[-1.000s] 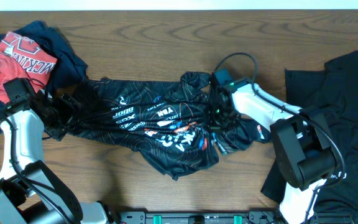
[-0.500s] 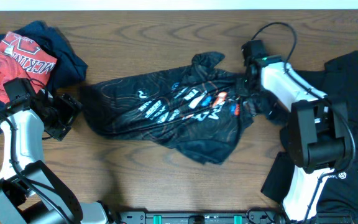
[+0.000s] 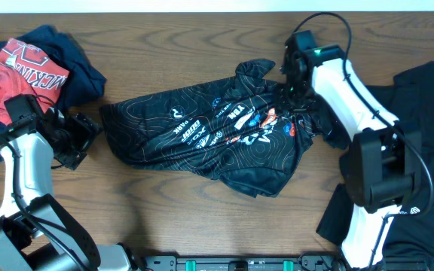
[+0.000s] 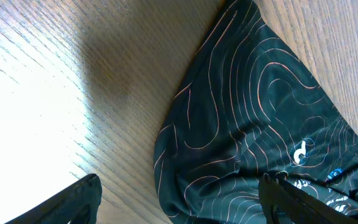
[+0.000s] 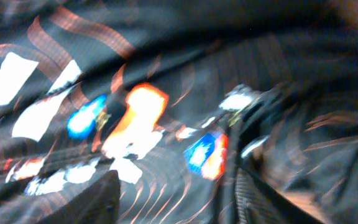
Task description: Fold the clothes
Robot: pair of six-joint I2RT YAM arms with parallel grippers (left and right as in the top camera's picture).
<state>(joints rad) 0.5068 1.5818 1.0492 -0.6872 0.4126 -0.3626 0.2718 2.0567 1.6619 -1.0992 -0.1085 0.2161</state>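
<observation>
Black contour-print cycling jersey (image 3: 202,135) lies rumpled on wooden table (image 3: 164,45), left end effector (image 3: 80,139) fingers wide apart just beside jersey's left edge, right end effector (image 3: 291,86) fingers apart over jersey's right end.

Black jersey (image 3: 194,135): thin pale contour lines, colourful logos.

Overhead: straight down, whole jersey (image 3: 202,139) on worktop (image 3: 164,45). Left wrist: oblique, near jersey's left end. Right wrist: very close on jersey logos (image 5: 135,118), blurred. Jersey shared by all.
</observation>
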